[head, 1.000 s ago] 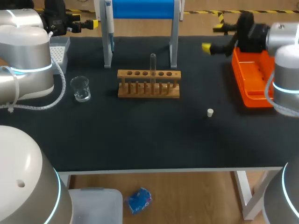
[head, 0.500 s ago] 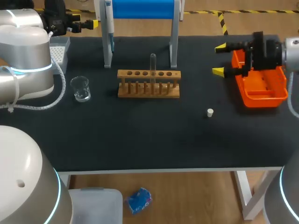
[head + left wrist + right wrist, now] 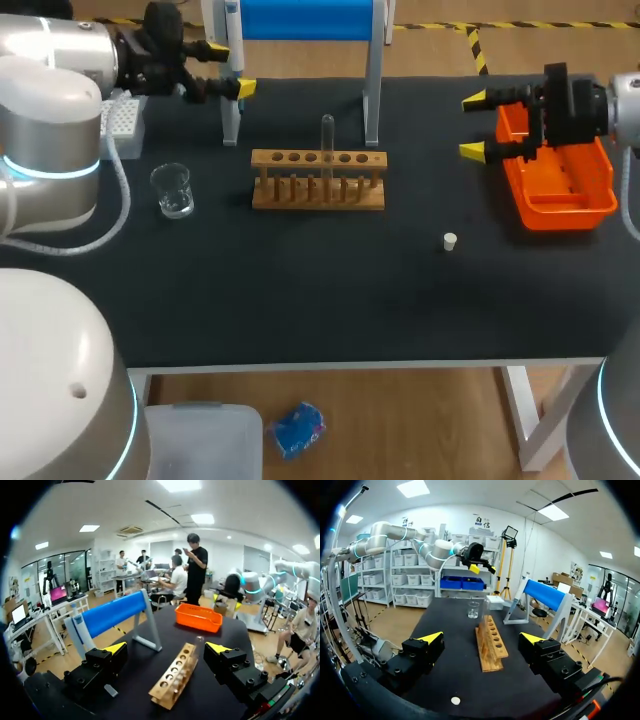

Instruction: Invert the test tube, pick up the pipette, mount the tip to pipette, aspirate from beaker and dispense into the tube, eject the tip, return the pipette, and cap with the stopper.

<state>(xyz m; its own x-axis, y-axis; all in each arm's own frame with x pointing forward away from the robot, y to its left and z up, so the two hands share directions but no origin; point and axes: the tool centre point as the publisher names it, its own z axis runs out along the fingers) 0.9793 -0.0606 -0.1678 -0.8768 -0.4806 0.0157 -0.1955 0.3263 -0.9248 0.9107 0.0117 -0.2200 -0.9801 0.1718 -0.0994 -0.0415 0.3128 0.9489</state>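
At the rack [image 3: 318,180]: test tube [image 3: 327,140] stands upright; I cannot tell which end is up.
Left end effector [image 3: 230,68]: wide open, empty, by the hanging pipette [image 3: 233,25].
Right end effector [image 3: 472,126]: wide open, empty.
Remaining, I judge: nearly everything; stopper [image 3: 450,241] lies loose on the surface [image 3: 300,300].

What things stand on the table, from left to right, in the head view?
Tip box → beaker → wooden rack → stopper → orange tray.
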